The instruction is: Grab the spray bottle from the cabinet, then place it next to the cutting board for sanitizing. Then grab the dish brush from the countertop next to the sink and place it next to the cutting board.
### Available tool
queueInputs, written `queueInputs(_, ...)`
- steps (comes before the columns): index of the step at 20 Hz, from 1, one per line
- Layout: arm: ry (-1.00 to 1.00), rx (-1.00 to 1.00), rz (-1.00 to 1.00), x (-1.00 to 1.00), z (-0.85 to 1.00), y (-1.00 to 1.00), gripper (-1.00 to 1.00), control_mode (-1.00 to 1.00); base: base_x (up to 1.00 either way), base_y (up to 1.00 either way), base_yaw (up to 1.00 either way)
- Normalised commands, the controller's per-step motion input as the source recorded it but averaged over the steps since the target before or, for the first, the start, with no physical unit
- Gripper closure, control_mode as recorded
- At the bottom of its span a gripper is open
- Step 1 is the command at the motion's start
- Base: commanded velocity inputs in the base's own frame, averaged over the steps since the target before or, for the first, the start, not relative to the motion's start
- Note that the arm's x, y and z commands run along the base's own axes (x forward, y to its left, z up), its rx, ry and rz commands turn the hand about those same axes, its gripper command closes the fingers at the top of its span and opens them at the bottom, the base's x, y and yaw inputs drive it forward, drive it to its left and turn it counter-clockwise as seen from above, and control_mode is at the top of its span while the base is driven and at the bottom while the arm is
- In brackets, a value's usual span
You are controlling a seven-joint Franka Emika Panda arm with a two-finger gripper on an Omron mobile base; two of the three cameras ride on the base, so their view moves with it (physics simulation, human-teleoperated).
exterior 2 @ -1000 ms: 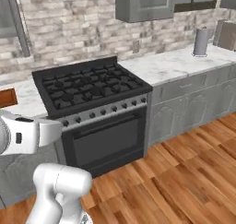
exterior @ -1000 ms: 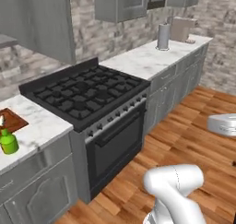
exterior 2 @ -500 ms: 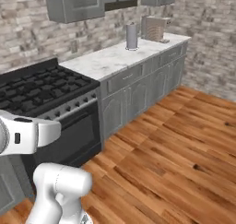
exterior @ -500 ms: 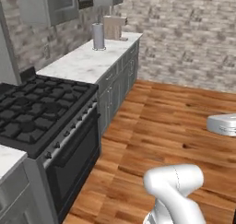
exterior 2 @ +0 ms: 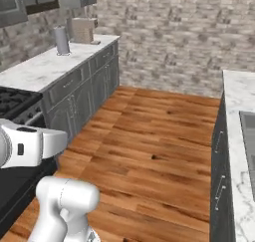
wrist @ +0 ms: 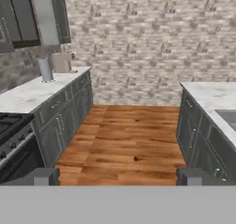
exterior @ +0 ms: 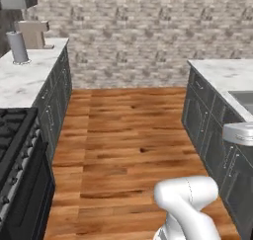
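marble countertop [exterior: 27, 78] flanking wood floor [exterior: 128, 135], stove [exterior 2: 12, 104] at left, sink [exterior 2: 249, 136] at right, fingers [wrist: 117, 177] spread wide, empty

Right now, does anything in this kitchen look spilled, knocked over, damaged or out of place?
Nothing stands out. The grey canister and the tan block behind it stand upright on the left marble countertop, the wood floor shows no spill, and the base cabinet doors are shut.

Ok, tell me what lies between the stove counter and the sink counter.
Bare wood floor runs between the stove counter and the sink counter, back to the stone wall; the left base view shows it.
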Motion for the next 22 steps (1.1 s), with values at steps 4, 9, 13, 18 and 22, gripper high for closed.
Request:
queueInputs(4,0.00,0.00,0.00,0.00,0.00,0.00,-1.00,1.00,0.19,0.01,-0.66)
queueInputs(9,0.00,0.00,0.00,0.00,0.00,0.00,-1.00,1.00,0.11,0.14,-0.68)
queueInputs(13,0.00,0.00,0.00,0.00,0.00,0.00,-1.00,1.00,0.03,0.44,-0.69)
queueInputs(18,0.00,0.00,0.00,0.00,0.00,0.00,-1.00,1.00,0.04,0.61,-0.69)
queueInputs(22,0.00,0.00,0.00,0.00,0.00,0.00,-1.00,1.00,0.00,0.61,-0.68)
